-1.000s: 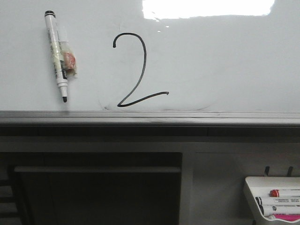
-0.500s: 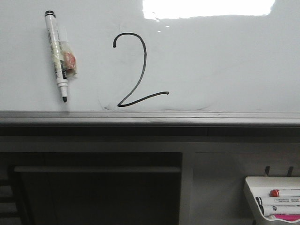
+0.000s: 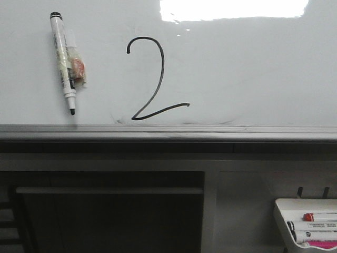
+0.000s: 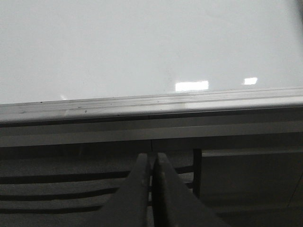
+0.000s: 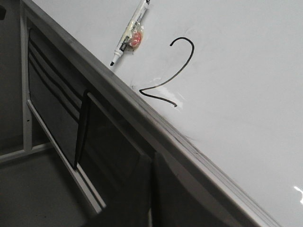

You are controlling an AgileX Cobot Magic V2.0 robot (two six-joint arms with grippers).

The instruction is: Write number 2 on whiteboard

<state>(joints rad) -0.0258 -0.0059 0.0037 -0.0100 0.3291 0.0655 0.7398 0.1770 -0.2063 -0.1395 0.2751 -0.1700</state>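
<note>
A thin black number 2 [image 3: 152, 79] is drawn on the whiteboard [image 3: 253, 74], left of centre, just above the grey ledge [image 3: 168, 133]. It also shows in the right wrist view [image 5: 173, 71]. A white marker pen [image 3: 64, 63] with a black tip hangs on the board left of the numeral, tip down, with tape and a red bit at its middle. Neither gripper shows in the front view. My left gripper [image 4: 152, 158] is shut and empty, below the ledge [image 4: 151, 106]. My right gripper [image 5: 151, 158] is shut and empty, below the ledge and away from the numeral.
A white tray [image 3: 308, 224] with several markers hangs at the lower right, under the ledge. A dark recessed panel [image 3: 110, 216] fills the lower left. Bright glare [image 3: 231, 9] lies on the board's top edge.
</note>
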